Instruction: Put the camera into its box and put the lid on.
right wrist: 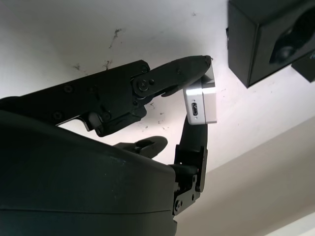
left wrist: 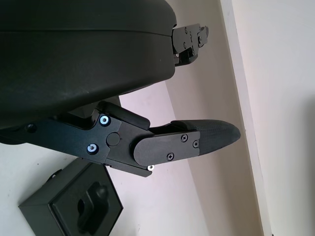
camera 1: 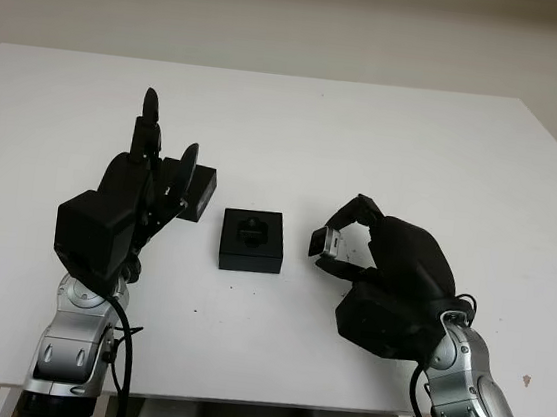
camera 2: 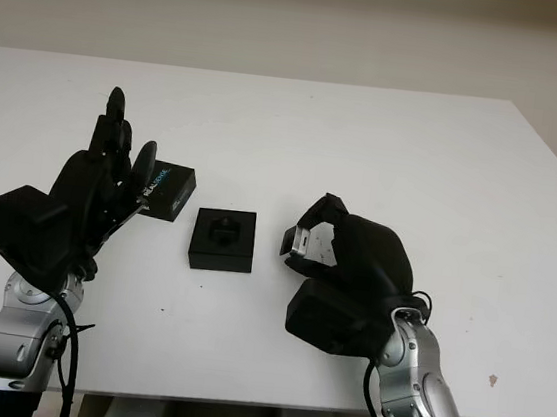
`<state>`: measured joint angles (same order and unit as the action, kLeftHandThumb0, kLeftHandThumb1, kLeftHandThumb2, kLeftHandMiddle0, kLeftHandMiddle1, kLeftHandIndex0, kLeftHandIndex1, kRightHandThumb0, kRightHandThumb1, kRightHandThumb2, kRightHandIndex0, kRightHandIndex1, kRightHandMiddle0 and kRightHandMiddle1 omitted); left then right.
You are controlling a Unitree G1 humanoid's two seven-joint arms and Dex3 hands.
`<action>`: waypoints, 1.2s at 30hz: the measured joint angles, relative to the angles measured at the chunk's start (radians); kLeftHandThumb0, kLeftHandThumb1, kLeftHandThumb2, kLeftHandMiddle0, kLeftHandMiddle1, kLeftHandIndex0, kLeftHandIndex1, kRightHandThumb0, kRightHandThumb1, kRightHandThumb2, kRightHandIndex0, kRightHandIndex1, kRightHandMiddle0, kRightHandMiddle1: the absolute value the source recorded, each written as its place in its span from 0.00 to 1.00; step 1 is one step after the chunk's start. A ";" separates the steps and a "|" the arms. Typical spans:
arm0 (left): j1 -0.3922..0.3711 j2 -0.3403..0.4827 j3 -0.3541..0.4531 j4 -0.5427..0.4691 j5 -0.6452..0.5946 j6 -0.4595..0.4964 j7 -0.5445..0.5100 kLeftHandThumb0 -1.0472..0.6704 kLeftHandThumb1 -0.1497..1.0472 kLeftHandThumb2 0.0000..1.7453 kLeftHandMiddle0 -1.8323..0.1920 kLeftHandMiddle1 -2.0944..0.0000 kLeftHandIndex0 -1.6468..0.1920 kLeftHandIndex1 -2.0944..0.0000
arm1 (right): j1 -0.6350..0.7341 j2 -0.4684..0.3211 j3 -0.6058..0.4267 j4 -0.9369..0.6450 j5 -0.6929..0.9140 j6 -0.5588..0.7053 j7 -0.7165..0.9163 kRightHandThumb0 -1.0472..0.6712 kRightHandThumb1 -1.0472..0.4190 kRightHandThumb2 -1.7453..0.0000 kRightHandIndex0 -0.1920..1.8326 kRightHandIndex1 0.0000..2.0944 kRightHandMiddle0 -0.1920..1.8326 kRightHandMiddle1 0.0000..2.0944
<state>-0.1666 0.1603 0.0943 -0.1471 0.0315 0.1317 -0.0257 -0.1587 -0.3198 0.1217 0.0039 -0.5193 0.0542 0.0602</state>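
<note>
Camera [right wrist: 201, 105]: sitting pinched in the right hand [camera 1: 355, 239], held above the desk [camera 1: 416, 154] just right of the box [camera 1: 252, 240].
Box: lying open at the desk's middle, between both hands.
Lid [camera 2: 165, 193]: lying just left of the box, beside the left hand [camera 1: 156, 179].
Left hand: released, grasping nothing.

We saw bare table [camera 1: 417, 144] between the right hand [camera 1: 355, 242] and the open box [camera 1: 252, 239]. On the box's other side, the lid [camera 2: 167, 192] and left hand [camera 1: 145, 188] stood close.
</note>
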 measured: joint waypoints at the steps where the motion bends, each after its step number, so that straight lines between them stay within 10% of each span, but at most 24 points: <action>1: 0.000 0.001 0.000 0.000 0.000 0.000 0.000 0.22 1.00 0.31 1.00 1.00 1.00 1.00 | -0.009 0.004 -0.017 0.019 0.038 -0.017 0.000 0.38 0.00 0.91 0.29 0.01 0.24 0.79; 36: 0.002 0.019 0.013 0.006 0.005 -0.025 -0.003 0.23 1.00 0.34 1.00 1.00 1.00 1.00 | -0.292 0.260 -0.087 0.537 0.541 -0.310 0.176 0.30 0.00 0.90 0.19 0.01 0.28 0.83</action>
<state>-0.1644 0.1790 0.1070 -0.1412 0.0361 0.1062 -0.0292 -0.4503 -0.0596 0.0343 0.5405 0.0219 -0.2559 0.2365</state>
